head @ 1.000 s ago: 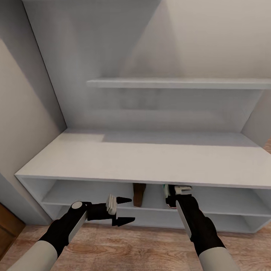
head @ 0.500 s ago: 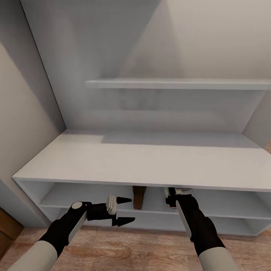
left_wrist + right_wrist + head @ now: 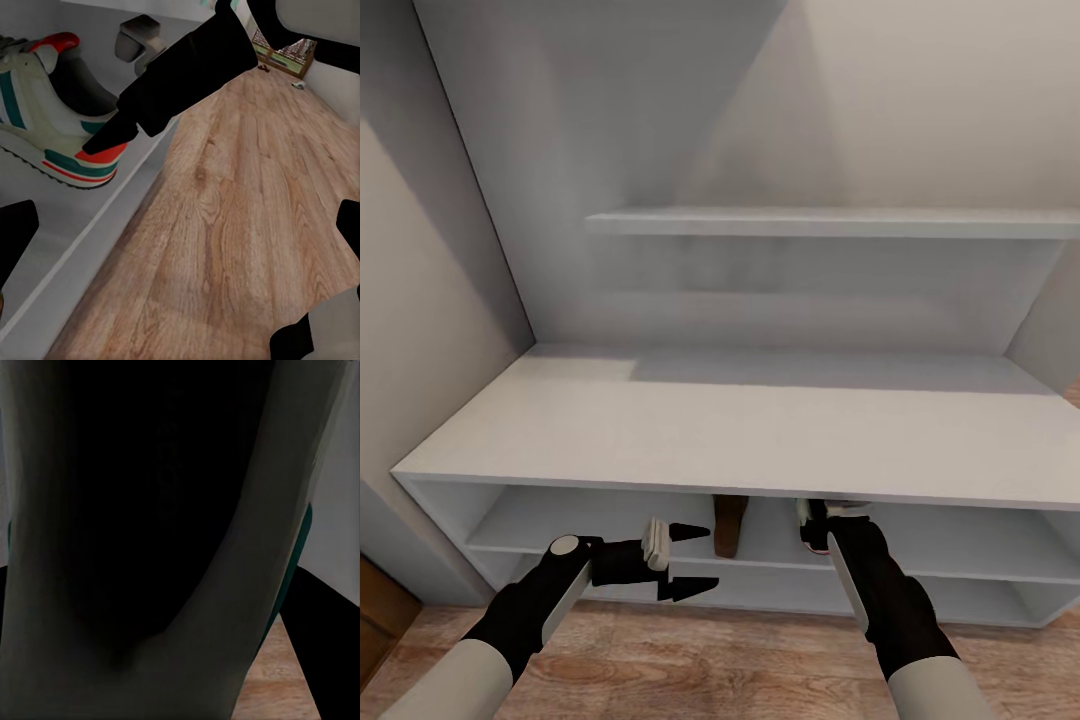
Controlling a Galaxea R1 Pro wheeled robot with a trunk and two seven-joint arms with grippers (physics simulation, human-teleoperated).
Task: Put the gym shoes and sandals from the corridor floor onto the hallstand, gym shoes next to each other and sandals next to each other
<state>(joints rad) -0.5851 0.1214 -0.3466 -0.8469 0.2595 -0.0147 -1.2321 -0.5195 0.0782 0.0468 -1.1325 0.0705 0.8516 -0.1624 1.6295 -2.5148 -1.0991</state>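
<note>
- The gym shoe (image 3: 45, 112), at the left wrist view's upper left, sits in the hallstand (image 3: 760, 430) cubby; we judge it light, best pinched at its padded collar.
- Our right gripper (image 3: 830, 515) looks clamped on it, though hidden.
- Our left gripper (image 3: 685, 560) gapes wide, empty.

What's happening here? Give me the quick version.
The robot is loading shoes into the hallstand. Its right gripper reaches into the upper cubby tier at a gym shoe resting on that shelf; whether it grips is unclear. A brown sandal stands alongside. The left gripper hovers open and empty above the corridor floor.
</note>
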